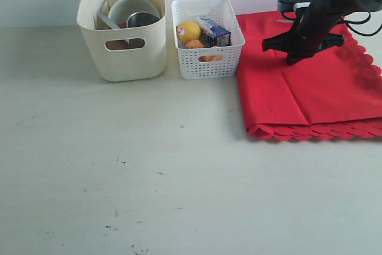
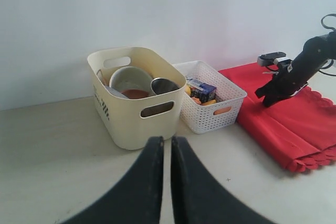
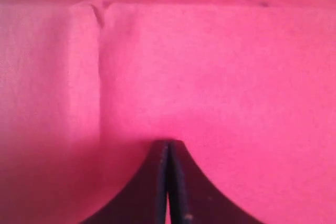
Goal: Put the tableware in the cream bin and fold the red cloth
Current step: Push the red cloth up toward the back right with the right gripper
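**Right fingers on the cloth, left arm far off**

My right gripper (image 3: 168, 142) is pressed fully shut, with its tips down at the large bright red scalloped-edge cloth (image 1: 322, 94). I see no fabric caught between them. The cloth lies folded directly under me, just beside the white lattice basket (image 1: 197, 70), and its scalloped hem runs across the table. My left gripper (image 2: 163, 139) is nearly closed, empty, and well apart from the cloth. The tall cream plastic bin (image 1: 128, 67) holds the pale bowl (image 1: 128, 7) and steel cup (image 1: 142, 19). I judge any further folding falls to my right arm.

Plain white wall (image 2: 157, 14), scuffed table (image 1: 149, 177)
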`<state>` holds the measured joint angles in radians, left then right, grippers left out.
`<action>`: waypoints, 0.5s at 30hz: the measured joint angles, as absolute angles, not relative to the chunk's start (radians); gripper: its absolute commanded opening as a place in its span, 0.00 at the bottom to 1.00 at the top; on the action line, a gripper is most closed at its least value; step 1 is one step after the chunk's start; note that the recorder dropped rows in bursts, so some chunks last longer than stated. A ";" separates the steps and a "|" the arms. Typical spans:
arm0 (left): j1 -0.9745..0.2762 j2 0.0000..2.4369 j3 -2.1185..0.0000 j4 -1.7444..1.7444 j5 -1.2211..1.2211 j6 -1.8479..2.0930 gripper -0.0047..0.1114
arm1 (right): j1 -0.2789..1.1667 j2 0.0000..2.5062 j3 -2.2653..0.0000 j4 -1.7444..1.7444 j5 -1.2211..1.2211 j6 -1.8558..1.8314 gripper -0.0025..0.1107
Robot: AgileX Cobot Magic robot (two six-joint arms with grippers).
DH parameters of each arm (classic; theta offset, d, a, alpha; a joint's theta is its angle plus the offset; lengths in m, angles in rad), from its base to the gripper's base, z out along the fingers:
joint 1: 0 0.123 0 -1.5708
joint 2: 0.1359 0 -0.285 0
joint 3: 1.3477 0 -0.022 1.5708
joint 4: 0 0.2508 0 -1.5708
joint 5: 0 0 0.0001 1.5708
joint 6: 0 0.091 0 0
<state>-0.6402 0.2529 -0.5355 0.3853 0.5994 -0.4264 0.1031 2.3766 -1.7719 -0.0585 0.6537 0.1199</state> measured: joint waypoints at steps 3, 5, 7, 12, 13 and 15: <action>-0.640 0.253 -0.536 0.385 0.599 -0.426 0.11 | 0.103 2.418 -1.843 -0.059 0.665 0.120 0.02; -0.640 0.253 -0.536 0.385 0.598 -0.426 0.11 | 0.103 2.440 -1.885 -0.062 0.665 0.120 0.02; -0.640 0.253 -0.536 0.385 0.598 -0.426 0.11 | 0.103 2.459 -1.917 -0.061 0.669 0.120 0.02; -0.640 0.253 -0.536 0.385 0.593 -0.426 0.11 | 0.103 2.504 -1.998 -0.061 0.692 0.121 0.02; -0.640 0.253 -0.536 0.385 0.593 -0.426 0.11 | 0.103 2.510 -2.011 -0.061 0.693 0.121 0.02; -0.640 0.253 -0.536 0.385 0.590 -0.426 0.11 | 0.103 2.524 -2.036 -0.061 0.694 0.122 0.02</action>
<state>-0.6402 0.2529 -0.5355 0.3853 0.5897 -0.4264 0.1031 2.5242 -2.0361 -0.0608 0.6943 0.1221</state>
